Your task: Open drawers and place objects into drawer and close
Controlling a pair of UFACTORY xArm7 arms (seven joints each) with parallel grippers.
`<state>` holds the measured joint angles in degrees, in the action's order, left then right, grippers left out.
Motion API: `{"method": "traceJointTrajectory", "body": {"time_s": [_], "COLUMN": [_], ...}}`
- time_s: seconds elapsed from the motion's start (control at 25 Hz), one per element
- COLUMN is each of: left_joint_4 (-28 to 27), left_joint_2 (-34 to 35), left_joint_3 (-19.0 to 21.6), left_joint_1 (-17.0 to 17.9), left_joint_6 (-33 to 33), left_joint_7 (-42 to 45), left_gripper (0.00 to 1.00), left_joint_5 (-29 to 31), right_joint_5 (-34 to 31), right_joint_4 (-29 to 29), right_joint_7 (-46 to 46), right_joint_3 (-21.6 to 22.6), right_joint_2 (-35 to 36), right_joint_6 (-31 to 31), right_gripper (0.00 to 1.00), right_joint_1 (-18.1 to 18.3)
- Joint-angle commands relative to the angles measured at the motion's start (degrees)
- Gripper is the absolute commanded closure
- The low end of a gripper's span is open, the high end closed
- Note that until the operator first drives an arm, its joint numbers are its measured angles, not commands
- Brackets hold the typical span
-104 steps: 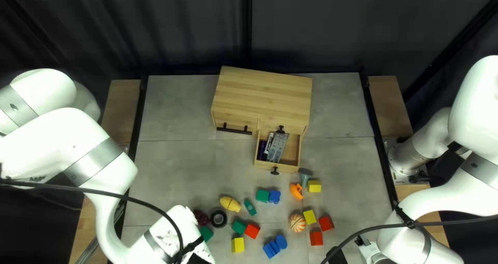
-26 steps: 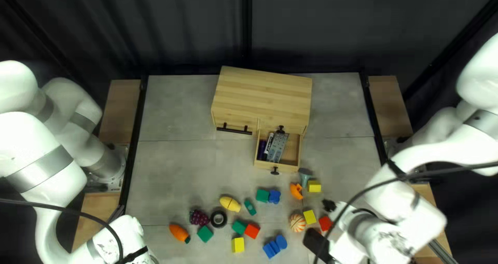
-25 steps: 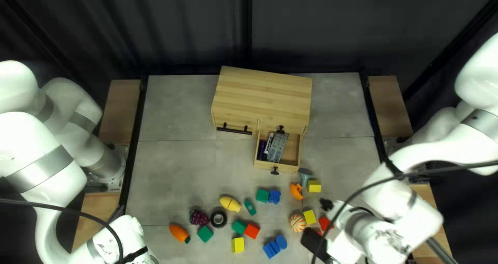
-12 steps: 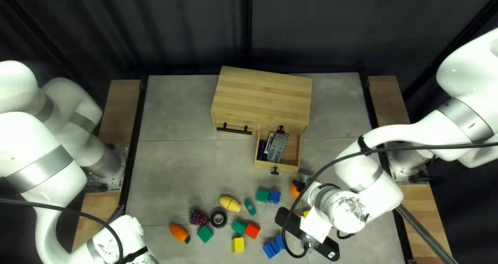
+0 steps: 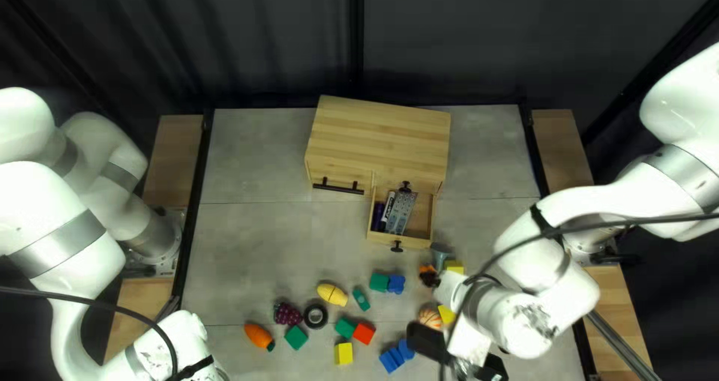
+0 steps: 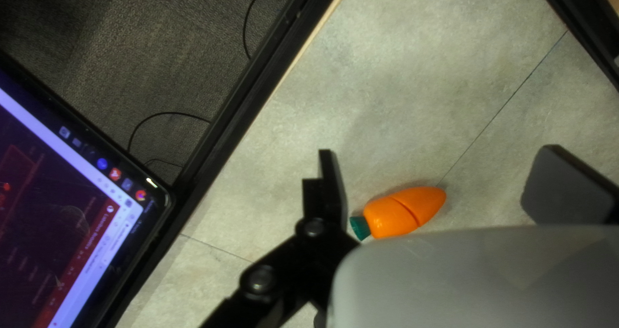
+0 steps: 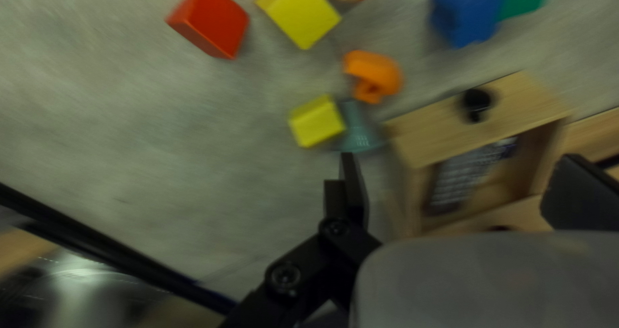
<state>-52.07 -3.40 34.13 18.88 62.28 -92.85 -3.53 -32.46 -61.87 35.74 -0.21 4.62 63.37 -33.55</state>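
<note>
A wooden cabinet (image 5: 378,141) stands at the back, its small drawer (image 5: 416,242) pulled out, holding a metal strip (image 5: 401,213), a marker (image 5: 387,209) and a dark purple item. My right gripper (image 5: 429,277) is over the toys near the orange piece, mostly hidden by its arm. In the right wrist view the gripper (image 7: 465,183) is open near the drawer (image 7: 477,134), nothing held; the teal cone (image 7: 358,131) and yellow block (image 7: 316,120) lie beside one finger. In the left wrist view my left gripper (image 6: 445,179) is open above the orange carrot (image 6: 406,210).
Blocks, a tyre (image 5: 315,316), grapes (image 5: 287,313), a lemon (image 5: 332,294) and a ball (image 5: 430,318) are spread over the near half of the table. The cabinet's long-handled front (image 5: 337,186) is shut. A laptop (image 6: 71,212) lies beyond the table edge.
My left arm has drawn back leftward, uncovering the carrot. My right arm swung left over the toys, then shifted slightly back right in the last half second.
</note>
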Motion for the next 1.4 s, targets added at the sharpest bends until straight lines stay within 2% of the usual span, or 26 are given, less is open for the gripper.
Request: {"method": "traceJointTrajectory", "body": {"time_s": [0.04,0.16,0.32,1.04,1.4], "left_joint_4": [0.0,0.0,0.0,0.0,0.0], "left_joint_2": [0.0,0.0,0.0,0.0,0.0], "left_joint_3": [0.0,0.0,0.0,0.0,0.0], "left_joint_1": [0.0,0.0,0.0,0.0,0.0], "left_joint_6": [0.0,0.0,0.0,0.0,0.0], "left_joint_7": [0.0,0.0,0.0,0.0,0.0], "left_gripper": [0.0,0.0,0.0,0.0,0.0], "left_joint_5": [0.0,0.0,0.0,0.0,0.0], "right_joint_5": [-2.3,-2.3,-0.9,10.0,10.5], "right_joint_4": [3.1,3.9,2.3,-13.0,-16.0], "right_joint_7": [4.6,4.9,5.1,9.7,8.8], "right_joint_3": [-1.1,-1.6,-2.4,-3.5,-3.9], "right_joint_2": [1.2,2.8,5.0,18.8,23.6], "right_joint_6": [-5.9,-8.2,-8.1,-4.4,-3.4], "right_gripper": [0.0,0.0,0.0,0.0,0.0], "right_joint_1": [1.7,2.4,3.5,8.8,9.0]}}
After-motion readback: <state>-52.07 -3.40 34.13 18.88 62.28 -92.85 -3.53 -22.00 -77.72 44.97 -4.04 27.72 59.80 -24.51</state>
